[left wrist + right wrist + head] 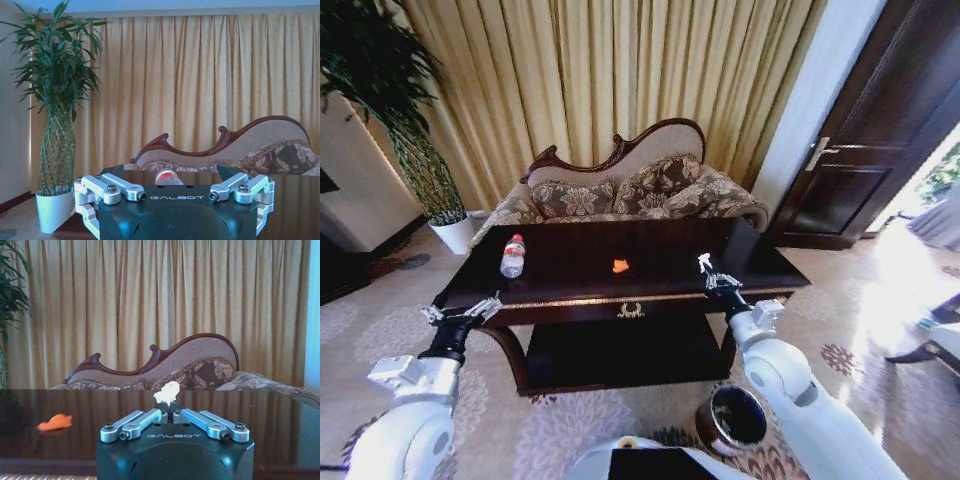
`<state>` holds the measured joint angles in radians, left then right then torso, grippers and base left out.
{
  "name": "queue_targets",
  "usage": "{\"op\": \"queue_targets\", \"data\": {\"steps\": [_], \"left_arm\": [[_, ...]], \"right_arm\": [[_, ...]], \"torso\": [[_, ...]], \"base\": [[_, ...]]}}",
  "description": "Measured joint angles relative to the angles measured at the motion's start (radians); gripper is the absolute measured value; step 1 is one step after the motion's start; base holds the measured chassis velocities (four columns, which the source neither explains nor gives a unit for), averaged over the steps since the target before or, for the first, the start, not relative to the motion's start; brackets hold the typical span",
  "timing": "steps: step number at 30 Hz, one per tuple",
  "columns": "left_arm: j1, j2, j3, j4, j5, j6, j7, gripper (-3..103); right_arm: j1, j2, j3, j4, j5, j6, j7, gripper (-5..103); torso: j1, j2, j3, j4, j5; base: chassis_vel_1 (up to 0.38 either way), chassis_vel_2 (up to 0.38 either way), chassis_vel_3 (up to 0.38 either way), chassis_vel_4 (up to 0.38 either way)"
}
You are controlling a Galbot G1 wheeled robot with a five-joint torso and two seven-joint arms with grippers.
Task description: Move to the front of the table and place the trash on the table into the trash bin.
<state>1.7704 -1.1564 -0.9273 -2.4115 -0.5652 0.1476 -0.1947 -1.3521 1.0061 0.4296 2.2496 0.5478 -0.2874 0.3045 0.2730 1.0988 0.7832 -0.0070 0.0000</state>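
Observation:
The dark table (570, 272) stands right in front of me. On it lie a clear bottle (512, 256) with a red cap and an orange scrap (620, 265). My right gripper (713, 276) is over the table's front right part, shut on the white crumpled scrap (703, 261). In the right wrist view that scrap (166, 392) sticks up from the right gripper (168, 407), with the orange scrap (55, 422) off to one side. My left gripper (460, 312) hangs open at the table's front left corner, short of the bottle (168, 177). The brown trash bin (733, 420) stands on the carpet under my right arm.
An ornate sofa (630, 190) sits behind the table against yellow curtains. A white plant pot (451, 233) with a tall plant stands at the back left. A dark door (880, 130) is at the right. Patterned carpet surrounds the table.

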Motion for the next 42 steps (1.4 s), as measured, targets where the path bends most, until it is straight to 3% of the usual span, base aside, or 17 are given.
{"op": "queue_targets", "data": {"steps": [9, 16, 21, 30, 40, 42], "left_arm": [[0.002, -0.008, 0.001, -0.001, 0.003, -0.005, 0.004, 100], [0.002, -0.014, -0.001, -0.009, 0.002, -0.007, 0.005, 100], [0.002, -0.021, -0.007, -0.011, 0.0, -0.009, 0.005, 100], [0.002, -0.025, -0.021, -0.004, -0.006, -0.013, 0.007, 100], [0.005, -0.021, -0.034, -0.005, -0.012, -0.012, 0.004, 100], [0.005, -0.021, -0.034, -0.004, -0.011, -0.012, 0.004, 100]], "right_arm": [[-0.024, 0.017, -0.002, -0.071, -0.034, 0.001, -0.006, 0], [-0.032, 0.054, 0.005, -0.3, -0.077, -0.073, -0.018, 0], [-0.016, 0.096, 0.008, -0.499, -0.177, -0.041, -0.024, 0], [0.024, 0.158, 0.022, -0.742, -0.252, -0.046, -0.04, 0], [0.051, 0.216, 0.051, -0.924, -0.375, -0.004, -0.049, -2], [0.047, 0.221, 0.053, -0.927, -0.383, -0.001, -0.049, 3]], "torso": [[-0.001, 0.001, -0.001, 0.0, -0.0003], [0.001, -0.001, 0.001, -0.0002, 0.0001], [0.001, -0.001, 0.001, 0.0, 0.0002], [0.0, 0.0, 0.0, 0.0001, -0.0001], [0.0, 0.0, 0.0, 0.0, 0.0], [0.0, 0.0, 0.0, 0.0, -0.0001]], "base": [[0.181, -0.205, -0.202, 0.22], [0.001, -0.002, -0.009, 0.009], [-0.051, 0.052, 0.045, -0.037], [0.0, 0.0, 0.0, 0.0], [0.0, 0.0, 0.0, 0.0], [0.0, 0.0, 0.0, 0.0]]}}
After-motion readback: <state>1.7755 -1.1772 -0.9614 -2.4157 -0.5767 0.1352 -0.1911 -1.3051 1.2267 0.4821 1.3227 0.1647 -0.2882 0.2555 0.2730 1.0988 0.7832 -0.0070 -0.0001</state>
